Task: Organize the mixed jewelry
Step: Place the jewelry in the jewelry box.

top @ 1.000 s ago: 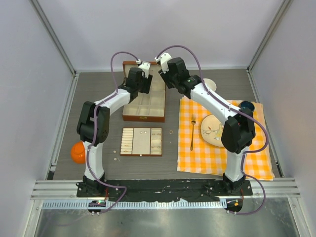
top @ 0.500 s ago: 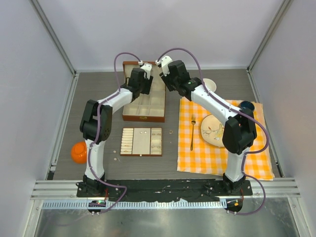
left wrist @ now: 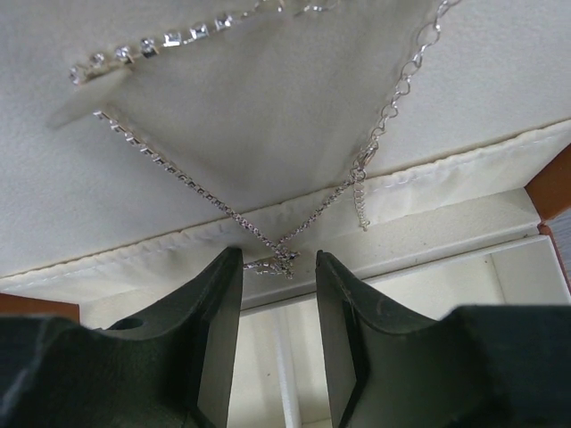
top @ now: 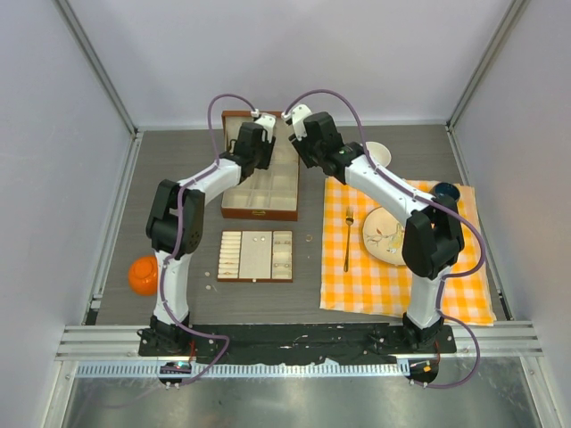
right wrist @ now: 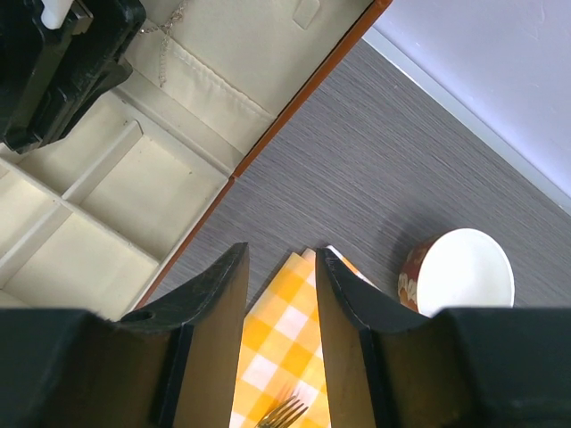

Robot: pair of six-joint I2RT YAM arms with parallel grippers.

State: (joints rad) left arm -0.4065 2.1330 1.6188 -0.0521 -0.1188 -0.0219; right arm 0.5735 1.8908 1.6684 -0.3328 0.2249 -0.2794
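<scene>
A thin silvery chain necklace (left wrist: pixel 268 223) hangs against the cream lining of the brown wooden box's raised lid (left wrist: pixel 268 107). Its strands cross in a small tangle right between my left fingertips. My left gripper (left wrist: pixel 278 254) is open around that tangle; in the top view it (top: pixel 253 135) is at the back of the box (top: pixel 260 189). My right gripper (right wrist: pixel 281 254) is open and empty, hanging over the corner of the yellow checked cloth (right wrist: pixel 294 339); in the top view it (top: pixel 306 150) is just right of the box. Small pale pieces lie in the cream-lined tray (top: pixel 256 256).
A tiny ring (top: pixel 308 238) and two small bits (top: pixel 208 287) lie loose on the grey table. The gold fork (top: pixel 347 239) and a plate (top: pixel 385 236) sit on the cloth. A white cup (right wrist: pixel 459 272) stands behind it. An orange ball (top: pixel 141 275) is at left.
Both grippers have barely moved at the back of the box. The left one is now closer to the lid. Both stay open.
</scene>
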